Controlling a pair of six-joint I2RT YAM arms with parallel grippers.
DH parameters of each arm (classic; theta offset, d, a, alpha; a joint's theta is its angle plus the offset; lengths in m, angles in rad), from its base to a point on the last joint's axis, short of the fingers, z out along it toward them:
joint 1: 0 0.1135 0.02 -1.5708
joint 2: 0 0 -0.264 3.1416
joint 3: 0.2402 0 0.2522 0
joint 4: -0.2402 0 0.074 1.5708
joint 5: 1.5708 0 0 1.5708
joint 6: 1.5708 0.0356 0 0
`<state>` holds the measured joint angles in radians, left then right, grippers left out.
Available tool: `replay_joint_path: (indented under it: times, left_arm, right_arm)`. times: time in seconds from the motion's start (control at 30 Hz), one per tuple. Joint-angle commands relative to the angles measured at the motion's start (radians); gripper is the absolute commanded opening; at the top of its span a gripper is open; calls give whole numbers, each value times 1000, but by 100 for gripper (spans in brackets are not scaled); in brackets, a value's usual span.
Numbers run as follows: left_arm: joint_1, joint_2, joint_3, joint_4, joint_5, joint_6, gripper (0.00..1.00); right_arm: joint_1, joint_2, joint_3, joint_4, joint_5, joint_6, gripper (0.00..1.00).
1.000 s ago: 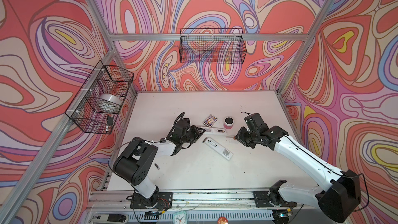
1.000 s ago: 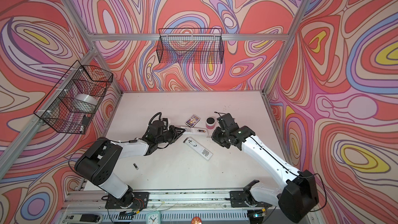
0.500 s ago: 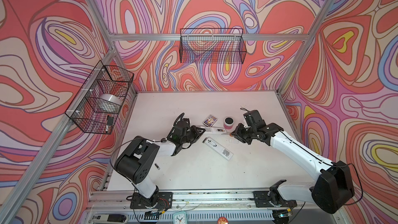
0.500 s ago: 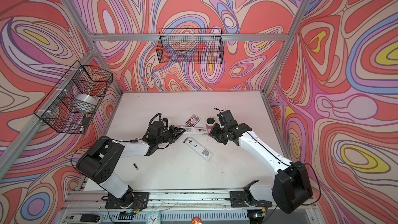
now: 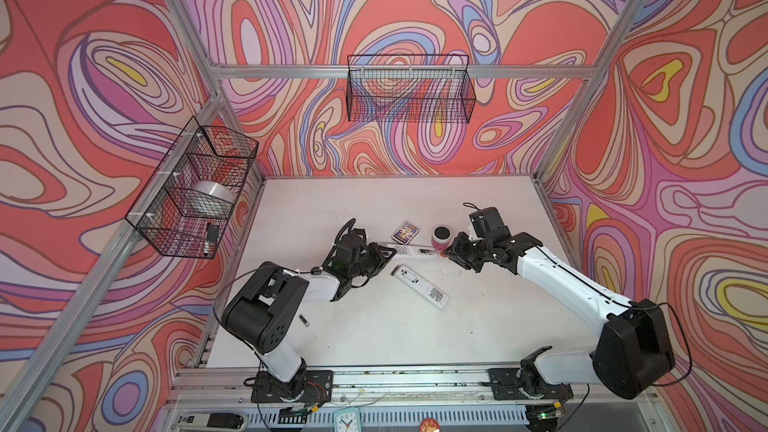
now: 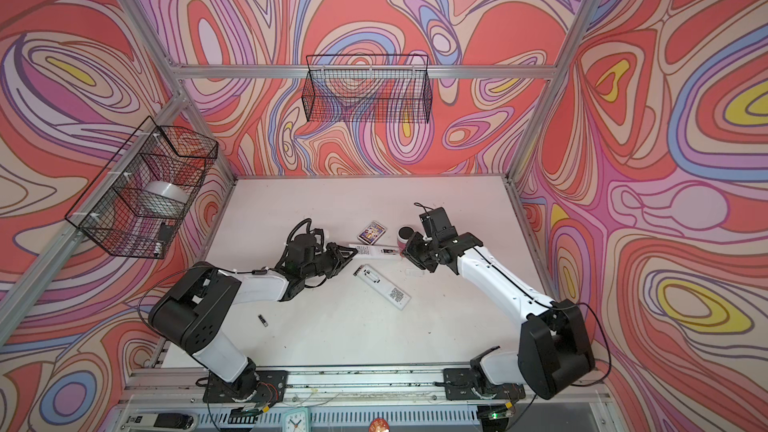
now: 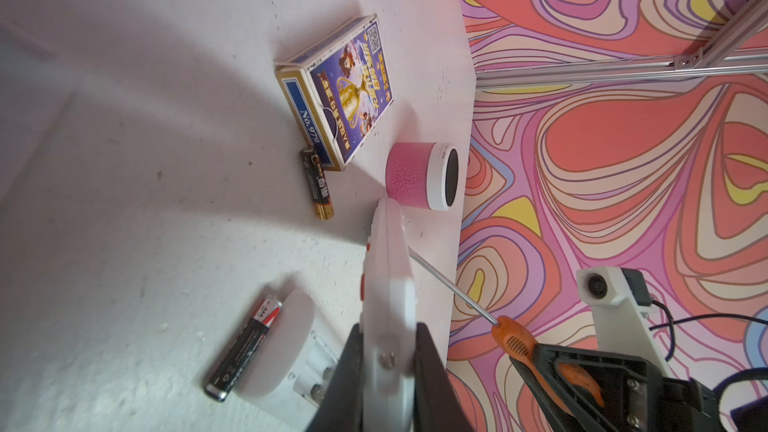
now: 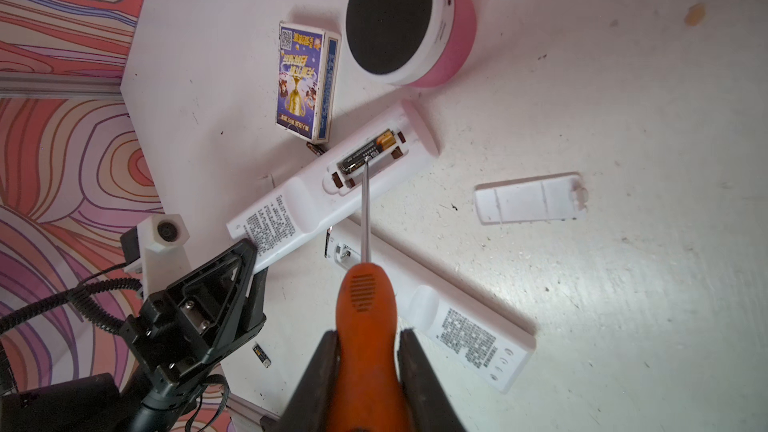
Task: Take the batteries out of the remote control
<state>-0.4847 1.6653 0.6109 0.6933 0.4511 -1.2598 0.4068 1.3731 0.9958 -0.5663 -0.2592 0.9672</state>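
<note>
Right wrist view: right pincer point(image 8: 368, 338) grasps screwdriver point(image 8: 363, 292), tip ahead touching battery point(image 8: 365, 150) lying lengthwise in remote point(image 8: 316, 201); left pincer point(image 8: 253, 265) grasps remote's end.

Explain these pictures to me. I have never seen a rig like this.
These are two robot arms bolted at the edge of a white table. Both top views look down on the whole scene from overhead. The two close-ups come from a camera on each arm's wrist. The left claw is shut on one end of a white remote whose battery bay is open. The right claw is shut on an orange screwdriver, its tip at the one battery in that bay. Lying on the table are a second remote, a loose cover, a card box, a pink speaker and three loose batteries.
</note>
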Motion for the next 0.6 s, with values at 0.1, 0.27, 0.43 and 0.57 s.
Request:
replay_joint_path:
  times: [0.1, 0.27, 0.43, 0.57]
  left_arm:
    - [-3, -19, -24, -4, -13, 21, 0]
    - [-4, -6, -16, 7, -5, 13, 0]
    - [-4, 8, -6, 12, 6, 1, 0]
    - [-3, 9, -1, 7, 8, -4, 0]
  right_arm:
    - [-5, -2, -53, 56, -14, 37, 3]
    - [-3, -1, -103, 95, 11, 94, 4]
    - [-4, -55, -188, 106, 85, 221, 3]
    - [-4, -200, -319, 111, 173, 382, 3]
